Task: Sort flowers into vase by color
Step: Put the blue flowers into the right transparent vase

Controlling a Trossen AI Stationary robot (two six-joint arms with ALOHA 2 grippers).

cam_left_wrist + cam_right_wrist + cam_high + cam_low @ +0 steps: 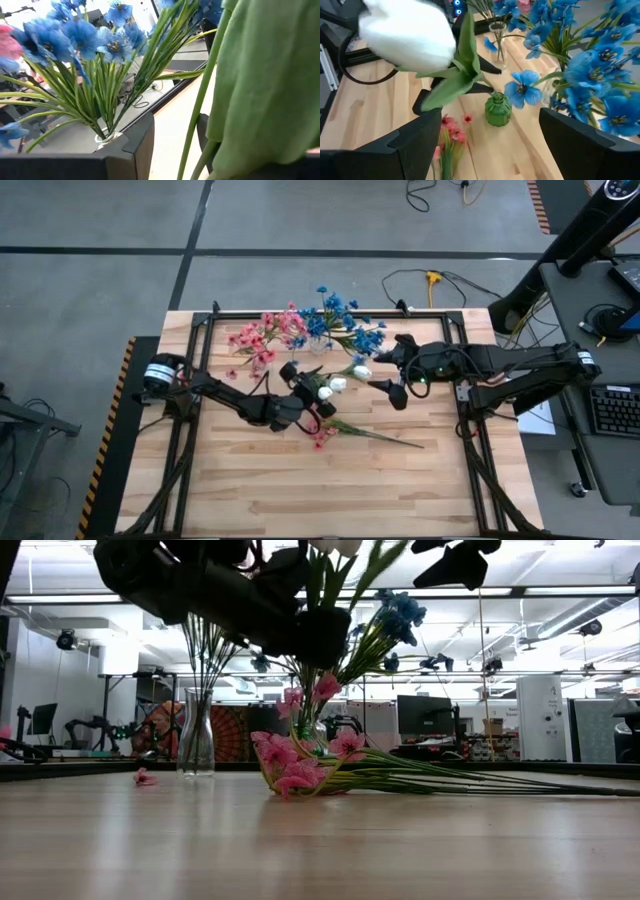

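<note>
Near the small green glass vase (pixel 498 109), the left gripper (pixel 312 398) holds its fingers parted around the white-blossomed flower sprigs (pixel 338 383). Just beside, the right gripper (pixel 390 375) hovers wide open, empty. Pink-blossomed sprigs (pixel 330 432) lie on the wooden table (pixel 300 490) nearby.

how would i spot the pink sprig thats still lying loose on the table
Start at the wooden table and find the two grippers meeting near its middle. Just nearer the front edge lies the pink sprig, flat on the wood. Unlike the other flowers, it stands in no vase, with its long green stem trailing right.
</note>
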